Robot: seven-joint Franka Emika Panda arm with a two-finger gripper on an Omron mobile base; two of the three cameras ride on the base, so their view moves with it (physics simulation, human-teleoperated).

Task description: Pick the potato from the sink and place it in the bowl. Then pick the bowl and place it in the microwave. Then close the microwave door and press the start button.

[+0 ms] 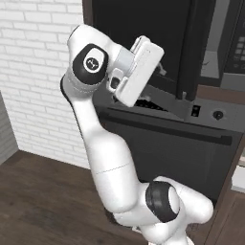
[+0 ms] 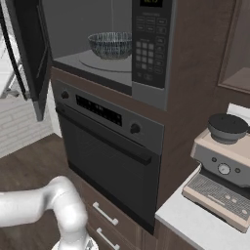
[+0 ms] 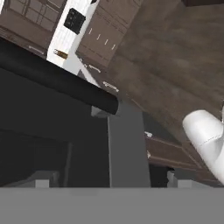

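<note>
We look along the hand, whose two small finger tips stand wide apart at the bottom. Between them runs a grey vertical strip, and a dark rounded bar slants above it over a black panel. Beyond lie a brown wooden floor, brown drawers with pale handles and a white desk strip.

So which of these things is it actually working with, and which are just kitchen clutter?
Part of the job:
- bowl, sitting inside the microwave
- microwave door, standing open
- claw, open, by the door

Just there:
- oven
- coffee machine
</note>
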